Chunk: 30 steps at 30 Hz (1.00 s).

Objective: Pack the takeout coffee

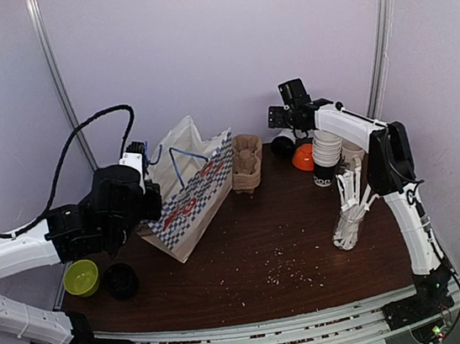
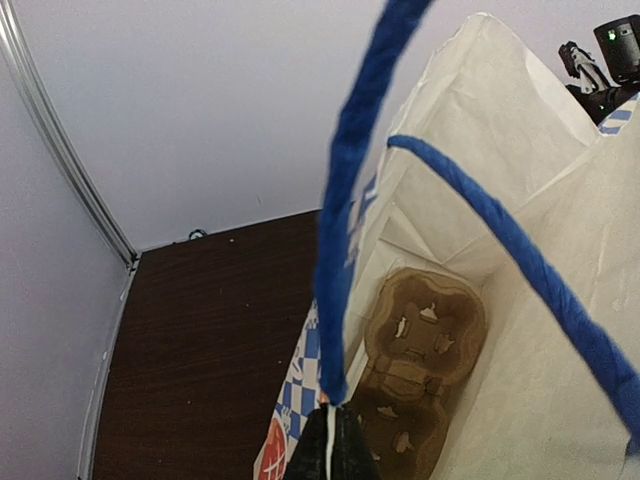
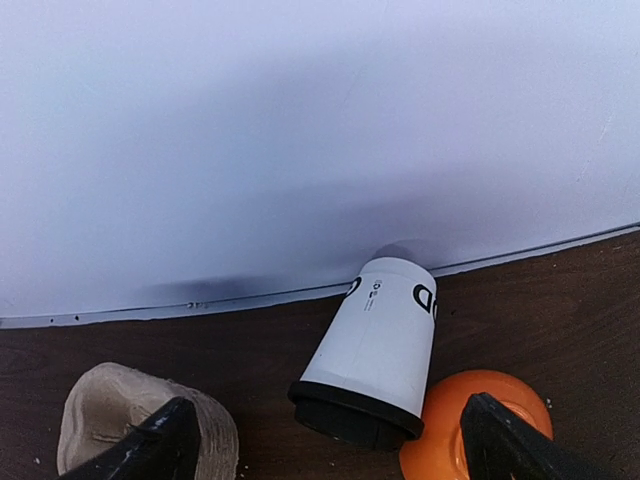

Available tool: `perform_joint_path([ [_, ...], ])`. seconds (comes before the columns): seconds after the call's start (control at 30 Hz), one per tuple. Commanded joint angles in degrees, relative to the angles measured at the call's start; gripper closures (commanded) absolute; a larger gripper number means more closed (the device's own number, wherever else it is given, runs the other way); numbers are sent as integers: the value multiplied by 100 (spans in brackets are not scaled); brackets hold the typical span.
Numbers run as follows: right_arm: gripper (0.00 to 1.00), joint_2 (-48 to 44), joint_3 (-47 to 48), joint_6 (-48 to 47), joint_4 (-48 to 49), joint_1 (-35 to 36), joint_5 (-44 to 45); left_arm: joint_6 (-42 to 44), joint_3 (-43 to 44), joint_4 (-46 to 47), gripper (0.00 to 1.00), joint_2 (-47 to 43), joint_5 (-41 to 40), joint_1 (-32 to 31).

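The takeout cup point(image 3: 375, 345), white with a dark round top, lies on its side on the table by the back wall; it also shows in the top view point(image 1: 282, 144). My right gripper point(image 3: 330, 405) is open just above it, one finger on each side, not touching; it is at the back in the top view point(image 1: 285, 117). A brown two-hole carrier tray point(image 2: 420, 350) lies at the bottom of the blue-and-white checked bag point(image 1: 189, 198). My left gripper point(image 2: 330, 420) is shut on the bag's blue handle point(image 2: 345, 200) and holds the bag open at its left side point(image 1: 143, 168).
A stack of pulp trays point(image 1: 247, 163) stands left of the cup, an orange bowl point(image 1: 302, 157) right of it. A stack of white cups point(image 1: 327, 155) and a glass of straws point(image 1: 350, 215) stand at the right. A green bowl point(image 1: 81, 277) and a black lid point(image 1: 121, 281) lie front left.
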Motion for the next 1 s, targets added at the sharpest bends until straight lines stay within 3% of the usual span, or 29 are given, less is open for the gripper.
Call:
perform_joint_path([
  [0.0,7,353,265,476,227,-48,-306,91,42,148,100,216,226,96],
  [0.53,7,547,549,616,407,46,-9,122,40,346,100,464,486,271],
  [0.97,9,579,687,1380,773,550,1196,51,-121,278,100,67,534,280],
])
